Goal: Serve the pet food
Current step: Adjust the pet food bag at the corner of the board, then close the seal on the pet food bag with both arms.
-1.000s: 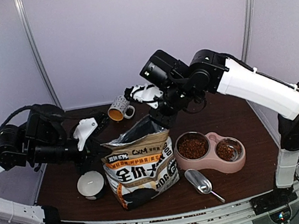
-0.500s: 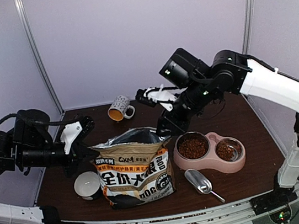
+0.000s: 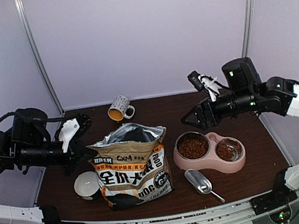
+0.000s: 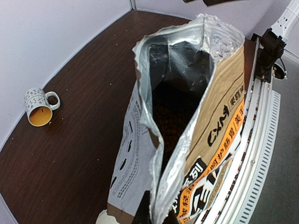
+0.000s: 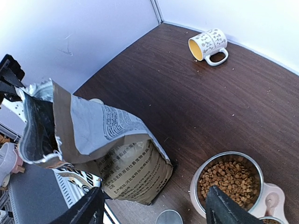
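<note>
Small reddish-brown dry kibble pellets (image 3: 192,147) fill the larger steel cup of the pink plastic double bowl (image 3: 240,161); a thinner layer lies in the smaller cup. More shows dark inside the upright tan, orange and black foil-lined bag (image 4: 219,121). My left hand (image 3: 86,150) pinches the bag's open rim. My right hand (image 5: 154,210), fingers spread wide and empty, hangs above the dark brown worktop (image 5: 187,93) near the bowl.
</note>
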